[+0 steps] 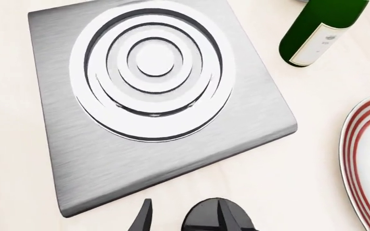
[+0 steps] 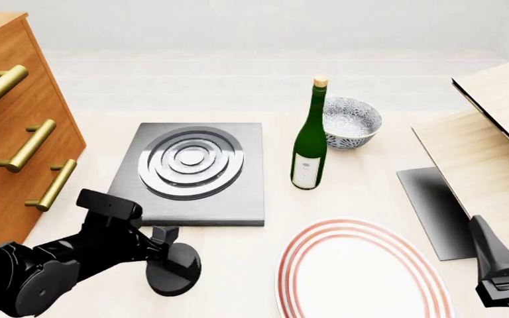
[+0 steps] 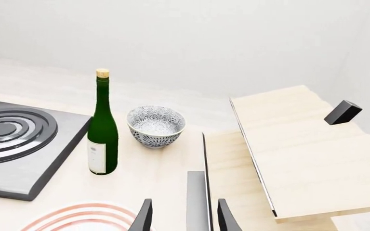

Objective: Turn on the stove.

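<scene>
The stove (image 2: 197, 173) is a dark grey square slab with concentric silver burner rings, lying left of the table's centre; its slab (image 1: 75, 139) fills the left wrist view. Its separate black round knob (image 2: 173, 268) sits on the table just in front of the slab's near edge. My left gripper (image 2: 160, 237) hovers right over the knob, open. In the left wrist view one fingertip (image 1: 221, 211) overlaps the knob (image 1: 201, 222) and the other stands beside it. My right gripper (image 3: 183, 219) is open at the near right, away from the stove, also seen at the front view's edge (image 2: 493, 258).
A green wine bottle (image 2: 309, 142) stands right of the stove, with a patterned bowl (image 2: 350, 122) behind it. A white plate with red rings (image 2: 360, 275) lies near the front. A wooden drawer cabinet (image 2: 16, 132) stands at the left. Wooden boards (image 2: 484, 152) and a dark flat panel (image 2: 431, 205) are at the right.
</scene>
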`<action>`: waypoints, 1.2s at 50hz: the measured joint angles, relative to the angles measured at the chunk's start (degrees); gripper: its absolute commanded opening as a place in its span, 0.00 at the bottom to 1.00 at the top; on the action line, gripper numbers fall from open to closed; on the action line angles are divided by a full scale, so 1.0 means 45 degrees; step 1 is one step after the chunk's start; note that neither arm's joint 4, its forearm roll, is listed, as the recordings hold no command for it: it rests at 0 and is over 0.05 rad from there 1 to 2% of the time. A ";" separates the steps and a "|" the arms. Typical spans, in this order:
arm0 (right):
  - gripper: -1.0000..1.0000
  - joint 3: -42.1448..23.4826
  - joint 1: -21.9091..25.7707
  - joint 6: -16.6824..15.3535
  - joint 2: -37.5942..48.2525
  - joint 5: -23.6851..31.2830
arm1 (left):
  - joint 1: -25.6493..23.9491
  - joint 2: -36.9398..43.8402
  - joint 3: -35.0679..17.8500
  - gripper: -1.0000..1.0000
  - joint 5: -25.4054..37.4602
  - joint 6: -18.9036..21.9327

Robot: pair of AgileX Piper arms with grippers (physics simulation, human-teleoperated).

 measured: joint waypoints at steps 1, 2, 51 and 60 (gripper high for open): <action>1.00 0.0000 -0.0002 -0.0003 -0.0003 0.0006 | 0.0043 -0.0090 0.0048 1.00 0.0061 0.0068; 1.00 0.0000 -0.0004 -0.0006 -0.0007 0.0012 | 0.0079 -0.0187 0.0098 1.00 0.0132 0.0132; 1.00 0.0000 0.0018 -0.0036 -0.0213 0.0239 | -0.0497 -0.3625 0.1707 1.00 0.1701 0.0133; 1.00 0.0000 0.0014 -0.0048 -0.0192 0.0226 | -0.0402 -0.5370 0.1514 1.00 0.3155 0.0108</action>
